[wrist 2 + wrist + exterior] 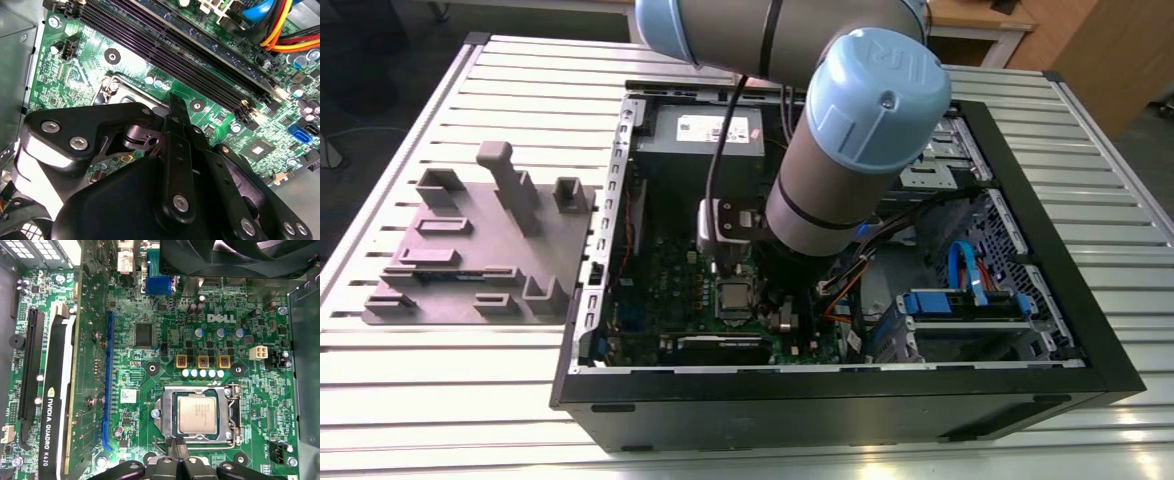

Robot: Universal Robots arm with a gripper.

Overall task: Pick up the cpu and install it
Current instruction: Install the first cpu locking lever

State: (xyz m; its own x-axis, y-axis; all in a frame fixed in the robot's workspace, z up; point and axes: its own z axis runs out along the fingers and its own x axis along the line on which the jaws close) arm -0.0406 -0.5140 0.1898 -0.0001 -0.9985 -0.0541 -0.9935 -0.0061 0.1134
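The cpu (197,412), a small square chip with a silver-grey top, lies flat in its socket on the green motherboard (150,340), framed by the socket's metal bracket (231,412). In the exterior view the cpu (734,297) sits low in the open computer case, just below the arm's wrist. My gripper (176,444) hovers beside the socket's edge with its two black fingertips together and nothing between them. It is apart from the chip. In the second wrist view the gripper (174,106) points down at the socket corner (112,82), and its body hides the chip.
The black case (854,400) walls in the board. A graphics card (55,405) stands beside the socket, memory slots (200,45) on another side, a fan (235,255) nearby. A power supply (707,130) and drive cage with blue cables (961,300) crowd the case. A grey fixture plate (480,250) lies outside.
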